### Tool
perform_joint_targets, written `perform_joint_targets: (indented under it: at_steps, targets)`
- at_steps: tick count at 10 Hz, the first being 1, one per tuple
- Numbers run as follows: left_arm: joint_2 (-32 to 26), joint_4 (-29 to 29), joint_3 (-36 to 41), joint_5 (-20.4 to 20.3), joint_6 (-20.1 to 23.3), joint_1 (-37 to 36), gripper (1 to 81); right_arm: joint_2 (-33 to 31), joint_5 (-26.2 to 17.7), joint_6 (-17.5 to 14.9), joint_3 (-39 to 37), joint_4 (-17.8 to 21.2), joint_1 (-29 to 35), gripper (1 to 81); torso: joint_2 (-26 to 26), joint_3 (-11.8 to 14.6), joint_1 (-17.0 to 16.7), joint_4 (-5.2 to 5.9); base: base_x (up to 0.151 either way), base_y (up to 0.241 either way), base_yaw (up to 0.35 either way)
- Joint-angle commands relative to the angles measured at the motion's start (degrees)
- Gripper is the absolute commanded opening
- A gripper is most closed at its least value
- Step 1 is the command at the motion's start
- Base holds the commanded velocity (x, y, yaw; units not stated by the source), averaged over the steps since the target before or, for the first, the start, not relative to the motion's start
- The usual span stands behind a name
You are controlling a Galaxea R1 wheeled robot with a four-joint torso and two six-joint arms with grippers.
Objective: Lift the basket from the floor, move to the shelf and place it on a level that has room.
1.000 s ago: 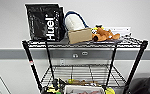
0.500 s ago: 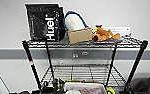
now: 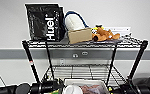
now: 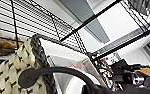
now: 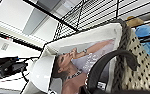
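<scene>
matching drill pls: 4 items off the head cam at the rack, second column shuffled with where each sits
Things:
1. Huel bag
2. cardboard box
3. orange plush toy
4. basket

Places:
A. low in front of the shelf, below the bare middle tier
B. right part of the top tier
C. left end of the top tier, upright
D. middle of the top tier, in front of a white rounded object

Pairs: 1-C, 2-D, 3-B, 4-A
</scene>
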Motion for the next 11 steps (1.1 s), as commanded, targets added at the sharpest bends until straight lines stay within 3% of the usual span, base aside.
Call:
perform_joint_targets:
  at_steps: [1,11]
  targets:
    - [-1.3,-1.7,3.6,-0.1,0.7,-11.7,1.0,-2.2,1.4,2.5,3.0,1.8,12.0,1.0,0.0,0.0,0.0,0.0,0.0,0.0,0.0]
    - [-2.3,-1.6,5.6,4.0,-6.5,-22.2,1.0,-5.2,-4.3,9.0,6.1,1.5,23.3,1.0,0.0,0.0,0.0,0.0,0.0,0.0,0.0]
